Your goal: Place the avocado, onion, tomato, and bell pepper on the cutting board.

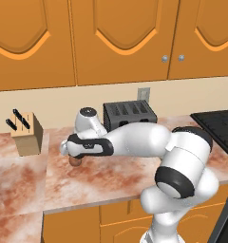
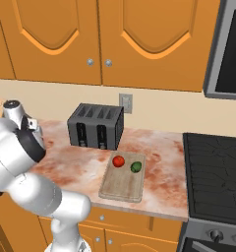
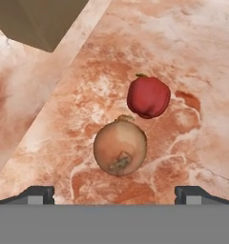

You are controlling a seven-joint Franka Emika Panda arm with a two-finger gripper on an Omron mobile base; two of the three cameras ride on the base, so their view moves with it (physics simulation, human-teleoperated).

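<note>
While the arm reaches out to the left over the marbled reddish countertop, the knife block stands at the far left of the left base view with dark handles sticking out of its top. Just right of it, the gripper hangs with its fingertips spread wide apart and nothing between them. In the hand view the onion lies on the bare counter directly ahead of the open jaws, and the bell pepper, dark red with a green stem, sits just beyond it, very near but whether touching I cannot tell. Further right, the dark toaster stands against the cream wall beneath a wall outlet. In front of it and a little to the right lies the cutting board, holding the tomato and, beside it on the right, the avocado, the two apart. Right of the board begins the black stovetop. Orange wooden cabinets run above the counter.
</note>
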